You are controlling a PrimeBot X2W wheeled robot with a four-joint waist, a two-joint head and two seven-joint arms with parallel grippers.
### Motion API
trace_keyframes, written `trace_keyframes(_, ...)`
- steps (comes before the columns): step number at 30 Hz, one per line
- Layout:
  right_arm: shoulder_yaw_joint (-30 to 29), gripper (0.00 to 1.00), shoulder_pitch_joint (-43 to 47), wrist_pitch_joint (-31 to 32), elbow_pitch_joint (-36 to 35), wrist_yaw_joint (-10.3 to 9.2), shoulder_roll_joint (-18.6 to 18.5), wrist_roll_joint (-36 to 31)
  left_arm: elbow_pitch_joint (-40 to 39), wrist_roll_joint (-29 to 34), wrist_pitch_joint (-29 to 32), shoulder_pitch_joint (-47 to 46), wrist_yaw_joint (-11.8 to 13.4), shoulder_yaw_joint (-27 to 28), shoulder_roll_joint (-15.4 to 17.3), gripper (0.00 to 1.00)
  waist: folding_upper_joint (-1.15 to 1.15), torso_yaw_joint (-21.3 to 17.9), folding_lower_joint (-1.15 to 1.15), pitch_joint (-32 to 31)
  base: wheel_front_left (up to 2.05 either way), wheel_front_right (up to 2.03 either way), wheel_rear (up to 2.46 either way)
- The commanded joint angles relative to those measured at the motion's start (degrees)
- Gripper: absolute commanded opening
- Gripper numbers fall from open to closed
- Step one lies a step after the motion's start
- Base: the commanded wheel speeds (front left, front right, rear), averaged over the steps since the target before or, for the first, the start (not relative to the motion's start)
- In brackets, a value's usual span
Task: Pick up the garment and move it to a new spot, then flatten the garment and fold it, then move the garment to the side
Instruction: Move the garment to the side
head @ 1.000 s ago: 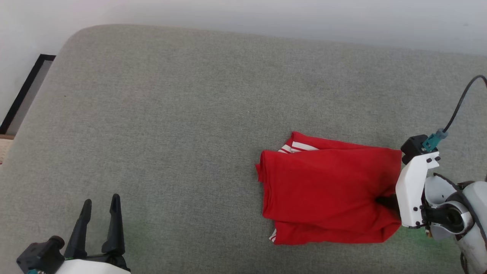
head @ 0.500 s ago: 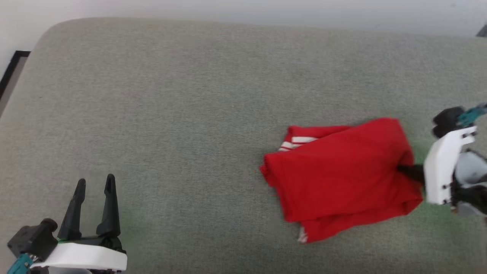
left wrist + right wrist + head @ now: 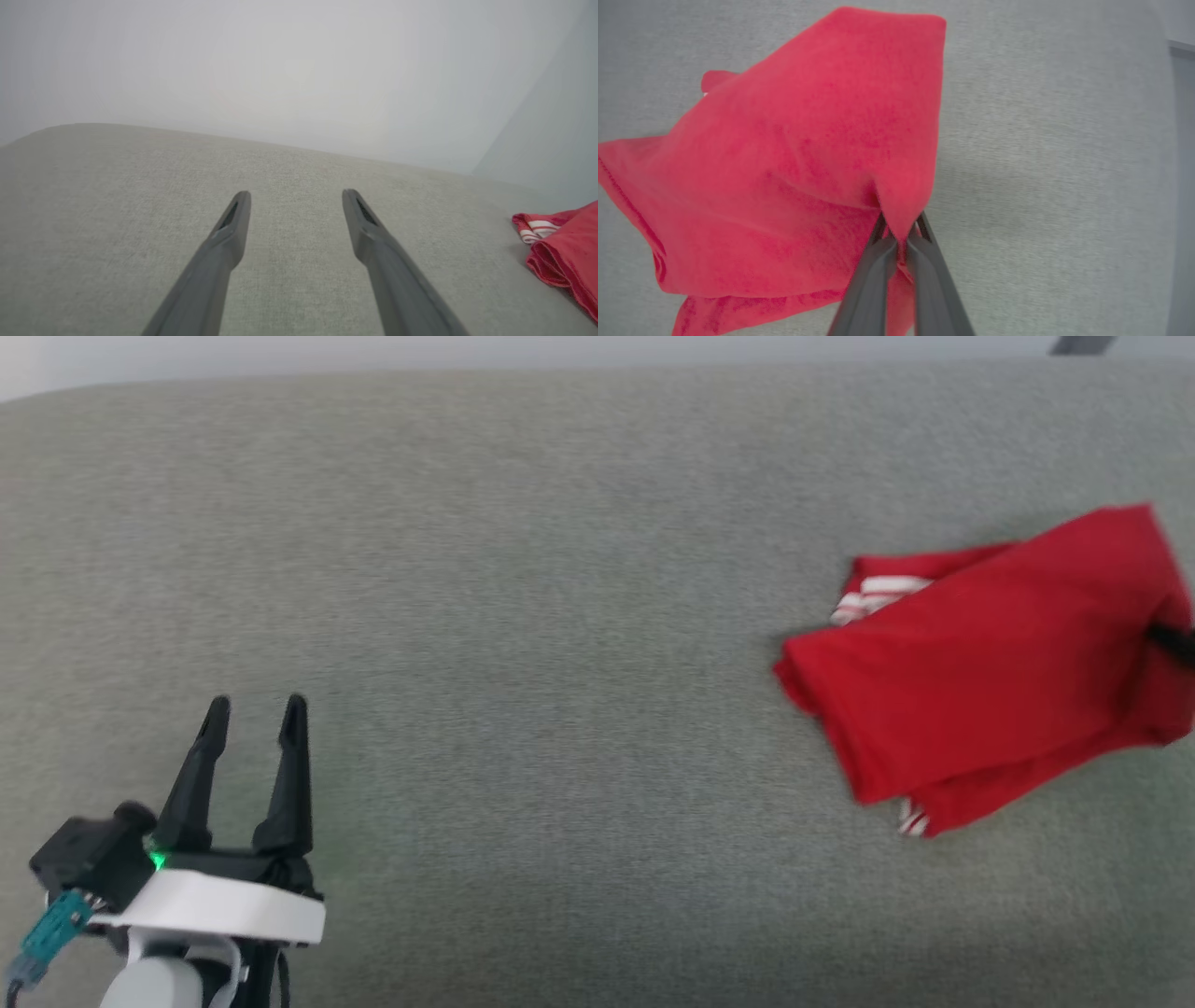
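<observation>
The garment [image 3: 990, 663] is a folded red bundle with white striped trim, lying at the right of the grey cushion, its plain red side up. My right gripper [image 3: 900, 223] is shut on the garment's [image 3: 794, 177] right edge, pinching a ridge of cloth between its dark fingers; in the head view a dark fingertip [image 3: 1178, 642] shows at the frame's right edge against the cloth. My left gripper [image 3: 254, 717] stands open at the lower left over bare cushion, far from the garment. The left wrist view shows my left gripper [image 3: 296, 198] with spread fingers and the garment's striped corner [image 3: 556, 242] at far right.
A wide grey fabric cushion [image 3: 523, 597] lies under everything, with a pale wall [image 3: 289, 65] behind its far edge. A dark strip [image 3: 1181, 186] runs along the cushion's edge at the right of the right wrist view.
My right gripper closed on the garment's edge and dragged it rightward and away, turning it askew. The head camera has swung, shifting the whole picture. My left gripper stays open.
</observation>
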Motion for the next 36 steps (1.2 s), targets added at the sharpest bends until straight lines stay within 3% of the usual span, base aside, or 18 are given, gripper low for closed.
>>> trace_keyframes(1, -0.5, 0.00, -1.1, -1.0, 0.1, -0.02, -0.6, -0.9, -0.3, 0.5, -0.2, -1.4, -0.2, -0.8, 0.4, 1.00, 0.00, -2.0, 0.00, 1.4, 0.00, 0.00, 0.00)
trace_keyframes(11, -2.4, 0.00, -7.7, -8.1, 3.7, -0.02, -3.5, -6.9, -0.9, 0.8, -0.2, -7.7, -0.2, -6.4, 3.6, 1.00, 0.00, -7.7, 0.00, 5.7, 0.00, 0.00, 0.00)
trace_keyframes(21, -2.7, 0.00, -13.1, -15.7, 9.8, -0.03, -5.3, -13.8, -1.3, 0.5, -0.2, -13.9, -0.2, -12.3, 6.4, 1.00, 0.00, -11.0, 0.00, 10.1, 0.00, 0.00, 0.00)
trace_keyframes(31, -5.0, 0.00, -17.2, -23.6, 19.3, -0.03, -4.6, -25.1, -1.5, 0.1, -0.2, -19.3, -0.2, -18.0, 8.7, 1.00, 0.00, -12.3, 0.00, 14.0, 0.00, 0.00, 0.00)
trace_keyframes(36, -8.1, 0.00, -18.8, -26.6, 25.4, -0.03, -1.7, -29.3, -1.3, -0.3, -0.2, -21.2, -0.2, -19.4, 9.5, 1.00, 0.00, -11.7, 0.00, 15.3, 0.00, 0.00, 0.00)
